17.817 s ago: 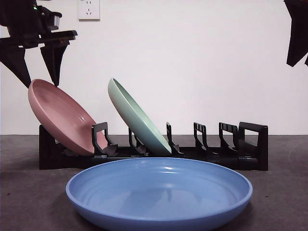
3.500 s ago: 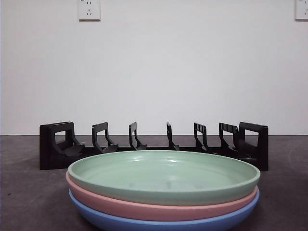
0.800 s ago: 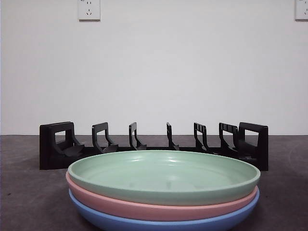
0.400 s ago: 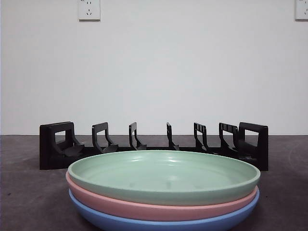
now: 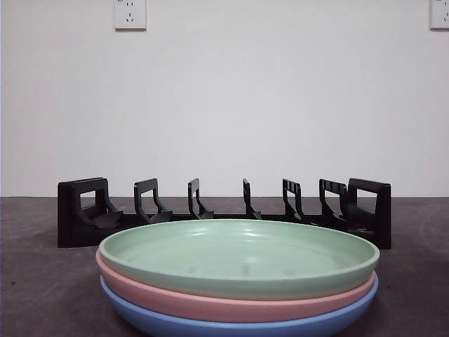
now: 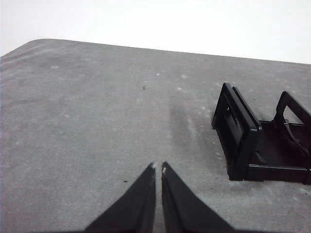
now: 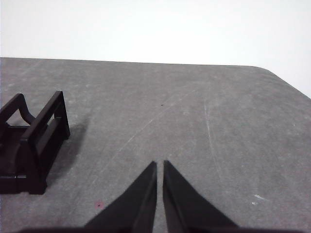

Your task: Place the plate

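Note:
Three plates lie stacked flat at the near edge of the table in the front view: a green plate [image 5: 238,256] on top, a pink plate [image 5: 210,303] under it and a blue plate [image 5: 231,327] at the bottom. Behind the stack stands a black dish rack [image 5: 224,214] with no plate in its slots. My left gripper [image 6: 158,168] is shut over bare table beside one end of the rack [image 6: 243,141]. Beside the other end of the rack [image 7: 36,141] my right gripper [image 7: 160,165] hovers, shut and holding nothing. Neither arm shows in the front view.
The grey table top [image 5: 42,281] runs back to a white wall with two sockets [image 5: 130,14] high up. Bare table lies around both grippers [image 6: 87,111] [image 7: 209,121].
No plate has moved in the last seconds. Compared with the oldest frame, the pink and green plates have left the rack and now lie stacked on the blue plate; the arms are out of the front view.

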